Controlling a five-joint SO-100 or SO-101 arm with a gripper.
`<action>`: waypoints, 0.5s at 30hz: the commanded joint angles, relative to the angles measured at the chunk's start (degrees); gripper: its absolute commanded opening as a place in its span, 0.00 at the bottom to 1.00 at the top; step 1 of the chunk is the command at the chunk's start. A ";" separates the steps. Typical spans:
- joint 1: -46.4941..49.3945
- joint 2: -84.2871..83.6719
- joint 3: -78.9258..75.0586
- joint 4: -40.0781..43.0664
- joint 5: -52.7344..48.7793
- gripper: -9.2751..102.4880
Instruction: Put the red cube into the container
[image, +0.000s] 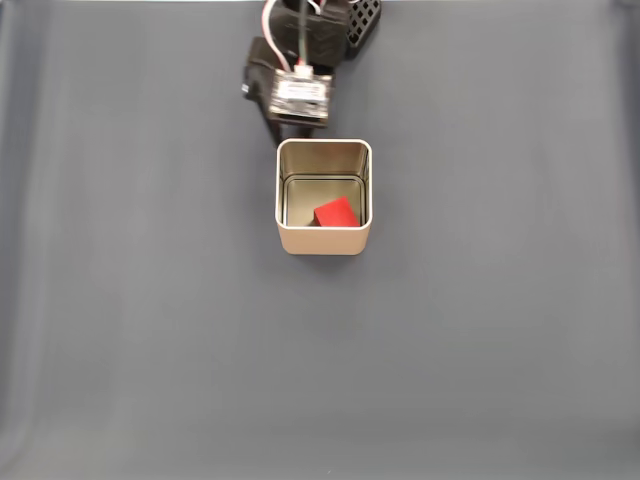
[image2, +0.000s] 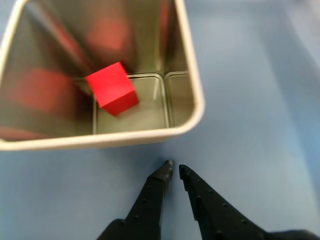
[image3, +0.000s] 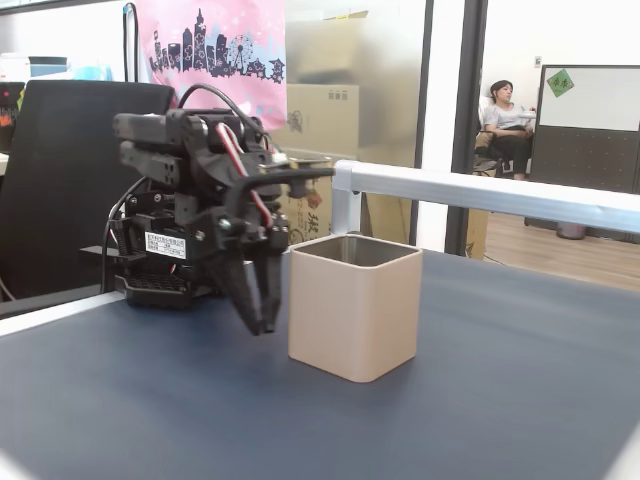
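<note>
Cube: the red cube (image: 337, 213) lies inside the container (image: 324, 241), on its floor and turned askew; in the wrist view it sits left of centre in the upper half of the frame (image2: 112, 88), with red reflections on the shiny walls.
Container: the tin stands upright on the counter (image: 480, 340), just above the middle of the overhead fixed view; in the side fixed view it stands at centre (image3: 352, 310).
Fingers: the gripper (image2: 174, 169) is at the bottom centre of the wrist view, its fingers nearly closed with only a thin gap between the tips, holding nothing. It hangs outside the tin, just beside the near wall.
Progress: judged from this, the cube is delivered; only the retreat seems to be left.
Risk: the fingers (image3: 262, 318) point down close to the tin's left wall in the side view; a sideways swing could knock or tip the tin and spill the cube.
Surroundings: a metal rail (image3: 480, 192) crosses behind the tin, a seated person (image3: 505, 125) is at upper right, far back.
Obstructions: nothing on the counter blocks the arm's way back.
</note>
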 joint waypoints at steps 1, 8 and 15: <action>-4.39 2.46 0.88 1.05 4.22 0.08; -8.44 9.40 3.87 6.86 8.09 0.08; -8.79 13.36 4.04 11.69 8.26 0.08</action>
